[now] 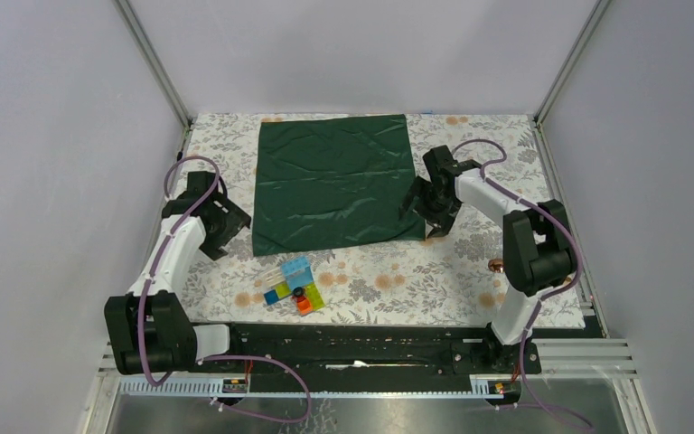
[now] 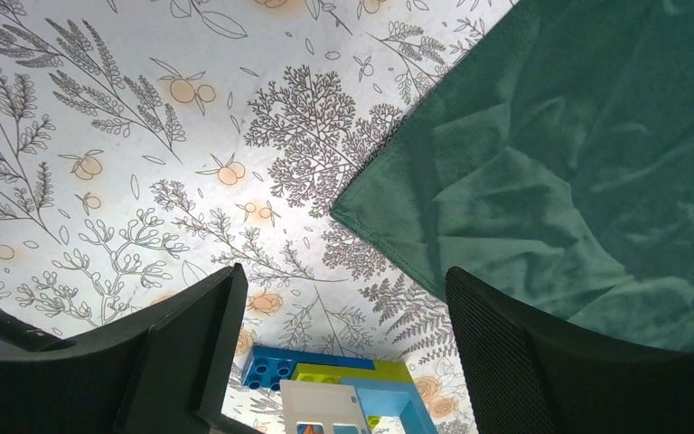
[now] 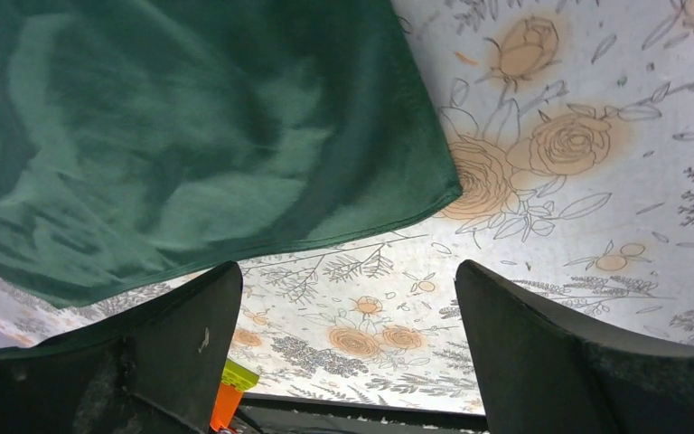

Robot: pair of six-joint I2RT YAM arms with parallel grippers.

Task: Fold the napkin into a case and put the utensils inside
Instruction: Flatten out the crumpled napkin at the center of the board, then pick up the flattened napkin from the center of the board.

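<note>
Though near napkin [image 1: 334, 185], plastic blocks [image 1: 293, 287] apart

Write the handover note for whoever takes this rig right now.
Left hand: open, empty, by the napkin's near left corner.
Right hand: open, empty, by its near right corner.
Napkin: spread flat and unfolded on the floral cloth.
Utensils: a copper-coloured bit, probably the spoon, shows beside the right arm; the silver one is not visible.
Done: no fold made yet.
Left: fold the case, then put both utensils inside.
</note>
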